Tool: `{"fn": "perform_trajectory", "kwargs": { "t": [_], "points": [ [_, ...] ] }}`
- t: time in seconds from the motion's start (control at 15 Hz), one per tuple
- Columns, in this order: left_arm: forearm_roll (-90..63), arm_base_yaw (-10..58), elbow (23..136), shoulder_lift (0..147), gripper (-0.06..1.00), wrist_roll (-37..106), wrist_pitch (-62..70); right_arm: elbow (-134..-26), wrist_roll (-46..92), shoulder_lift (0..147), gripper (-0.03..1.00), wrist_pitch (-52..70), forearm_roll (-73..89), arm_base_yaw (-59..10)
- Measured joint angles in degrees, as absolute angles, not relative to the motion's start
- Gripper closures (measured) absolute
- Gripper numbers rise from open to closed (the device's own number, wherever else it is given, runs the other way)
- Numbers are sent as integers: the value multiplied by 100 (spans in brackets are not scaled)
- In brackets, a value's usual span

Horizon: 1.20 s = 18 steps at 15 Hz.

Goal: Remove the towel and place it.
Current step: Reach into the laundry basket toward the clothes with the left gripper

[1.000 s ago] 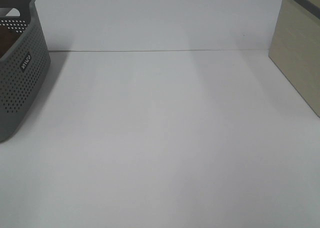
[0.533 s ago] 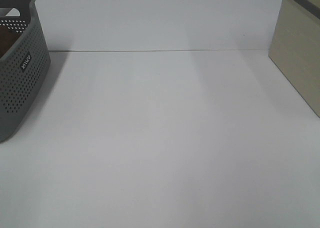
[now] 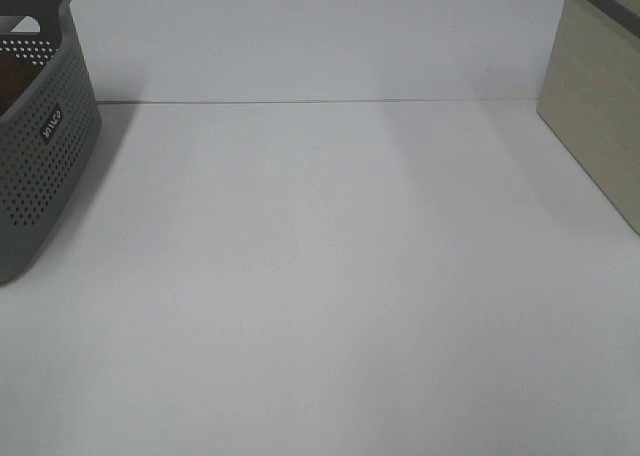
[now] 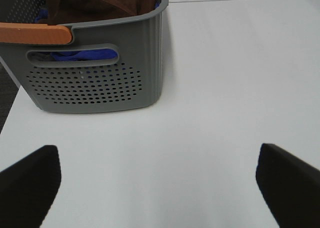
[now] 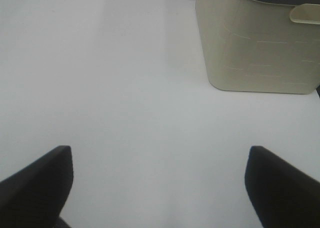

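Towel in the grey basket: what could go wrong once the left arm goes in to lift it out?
1. The towel shares the grey basket with something blue; a deep grab may lift both.
2. The orange handle on the basket's rim could snag the open left gripper or the towel.
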<state>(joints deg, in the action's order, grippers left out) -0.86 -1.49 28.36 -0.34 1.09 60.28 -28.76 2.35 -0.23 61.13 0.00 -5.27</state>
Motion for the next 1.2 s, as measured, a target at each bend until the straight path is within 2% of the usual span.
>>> {"fn": "perform_trajectory", "kwargs": {
  "t": [0.6, 0.87, 1.2],
  "points": [
    [-52, -149, 2836, -34, -4, 235, 6028, -2876, 235, -23, 8, 6113, 0, -527],
    [0, -149, 4062, 1146, -4, 1908, 6835, -2876, 235, -23, 8, 6113, 0, -527],
    [567, -149, 6383, 3850, -4, 3329, 6973, -2876, 235, -23, 8, 6113, 0, -527]
  ]
}}
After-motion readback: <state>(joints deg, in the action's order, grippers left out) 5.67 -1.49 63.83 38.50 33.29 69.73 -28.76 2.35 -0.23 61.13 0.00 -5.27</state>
